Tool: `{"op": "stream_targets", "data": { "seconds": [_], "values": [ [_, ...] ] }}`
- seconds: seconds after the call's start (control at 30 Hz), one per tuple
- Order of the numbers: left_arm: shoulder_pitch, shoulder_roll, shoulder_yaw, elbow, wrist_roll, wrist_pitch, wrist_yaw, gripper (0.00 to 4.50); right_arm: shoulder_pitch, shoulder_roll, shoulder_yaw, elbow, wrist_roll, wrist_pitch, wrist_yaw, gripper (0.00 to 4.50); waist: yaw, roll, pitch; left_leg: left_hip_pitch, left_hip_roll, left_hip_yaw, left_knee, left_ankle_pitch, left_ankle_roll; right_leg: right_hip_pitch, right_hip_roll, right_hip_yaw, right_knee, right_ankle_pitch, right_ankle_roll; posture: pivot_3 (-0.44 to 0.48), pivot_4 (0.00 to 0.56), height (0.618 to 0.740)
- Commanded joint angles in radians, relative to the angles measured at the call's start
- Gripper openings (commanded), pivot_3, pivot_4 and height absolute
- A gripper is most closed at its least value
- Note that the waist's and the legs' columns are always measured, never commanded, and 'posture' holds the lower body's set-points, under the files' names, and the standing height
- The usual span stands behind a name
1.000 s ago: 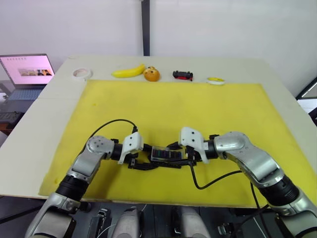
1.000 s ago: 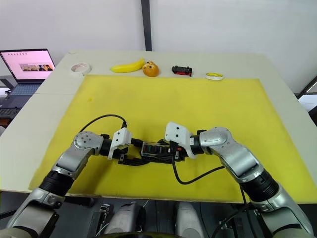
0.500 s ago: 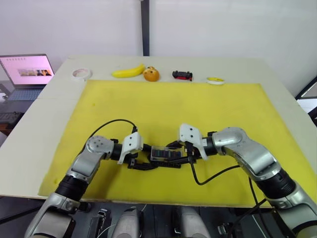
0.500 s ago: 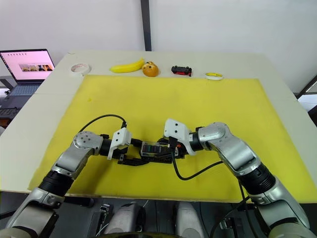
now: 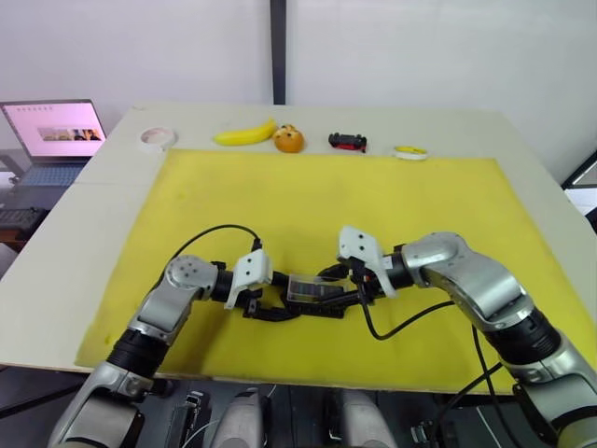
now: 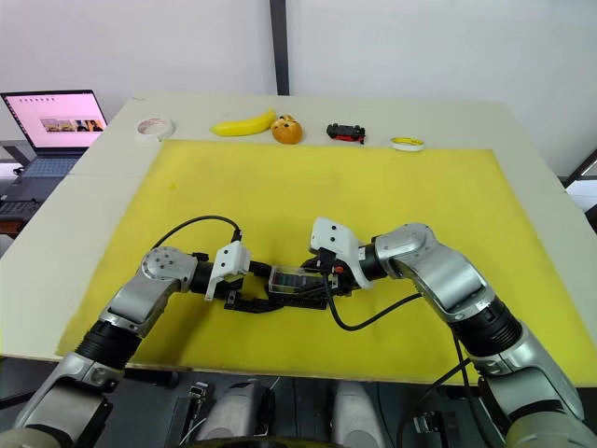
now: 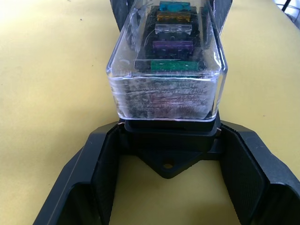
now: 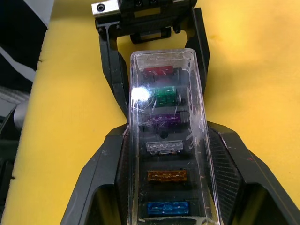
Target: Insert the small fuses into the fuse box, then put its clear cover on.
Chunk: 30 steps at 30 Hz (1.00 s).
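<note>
The fuse box (image 5: pixel 313 297) lies on the yellow mat (image 5: pixel 317 201) near the mat's front edge, between the two grippers, lengthwise from the robot's left to its right. The clear cover (image 7: pixel 167 61) sits on top of the black block; the left wrist view shows its lower rim meeting the black base. Through the cover (image 8: pixel 166 140) the small fuses (image 8: pixel 165 148) stand in a single row in their slots: red, green, purple, grey-white, brown and blue-teal, counted from the end nearest the left gripper. The left gripper (image 5: pixel 264 305) reaches in from the robot's left, its two black fingers (image 7: pixel 101 173) spread to either side of the box's mounting tab; the fingers are closed on the black base, so the jaws are gripping it. The right gripper (image 5: pixel 350 297) reaches in from the robot's right, its fingers (image 8: pixel 105 168) flanking the covered box on both sides against its walls; they press on it, gripping it. Along the far edge of the table (image 5: pixel 84 201), beyond the mat, lie a roll of tape (image 5: pixel 156 138), a banana (image 5: pixel 243 135), an orange (image 5: pixel 288 140), a black-and-red toy car (image 5: pixel 346 142) and a small yellow ring (image 5: pixel 408 152). An open laptop (image 5: pixel 51 140) stands off the table's left side
</note>
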<state>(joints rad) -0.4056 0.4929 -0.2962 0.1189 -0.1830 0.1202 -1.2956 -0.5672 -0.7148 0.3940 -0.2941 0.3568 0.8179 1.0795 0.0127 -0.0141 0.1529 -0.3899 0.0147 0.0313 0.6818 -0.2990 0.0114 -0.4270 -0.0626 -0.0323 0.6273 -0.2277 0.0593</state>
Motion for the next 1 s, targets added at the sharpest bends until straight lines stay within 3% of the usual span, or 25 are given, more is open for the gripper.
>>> {"op": "stream_targets", "data": {
  "seconds": [0.03, 0.7, 1.0],
  "values": [
    [0.026, -0.010, -0.050, -0.027, -0.008, -0.013, -0.038, 2.54, 0.038, -0.034, 0.073, 0.050, -0.078, 0.024, -0.021, 1.69, 0.000, 0.000, 0.000, 0.000, 0.000, 0.000, 0.000, 0.000, 0.000, 0.000, 0.000, 0.000, 0.000, 0.000, 0.000, 0.000, 0.150, 0.737],
    [0.036, -0.006, -0.044, -0.037, 0.000, -0.015, -0.033, 2.54, 0.075, -0.035, 0.165, 0.049, -0.208, -0.033, -0.096, 1.69, -0.004, -0.001, -0.013, 0.002, 0.001, 0.000, 0.000, 0.000, 0.000, 0.001, 0.000, 0.000, 0.000, 0.000, 0.000, 0.000, 0.150, 0.737],
    [0.045, -0.007, -0.043, -0.045, 0.002, -0.014, -0.028, 2.54, 0.074, 0.002, 0.096, -0.009, -0.121, 0.034, -0.087, 1.69, -0.004, -0.001, -0.016, 0.003, 0.001, 0.000, -0.001, 0.000, 0.000, 0.002, 0.000, 0.000, 0.000, -0.002, -0.003, 0.000, 0.150, 0.737]
  ]
}}
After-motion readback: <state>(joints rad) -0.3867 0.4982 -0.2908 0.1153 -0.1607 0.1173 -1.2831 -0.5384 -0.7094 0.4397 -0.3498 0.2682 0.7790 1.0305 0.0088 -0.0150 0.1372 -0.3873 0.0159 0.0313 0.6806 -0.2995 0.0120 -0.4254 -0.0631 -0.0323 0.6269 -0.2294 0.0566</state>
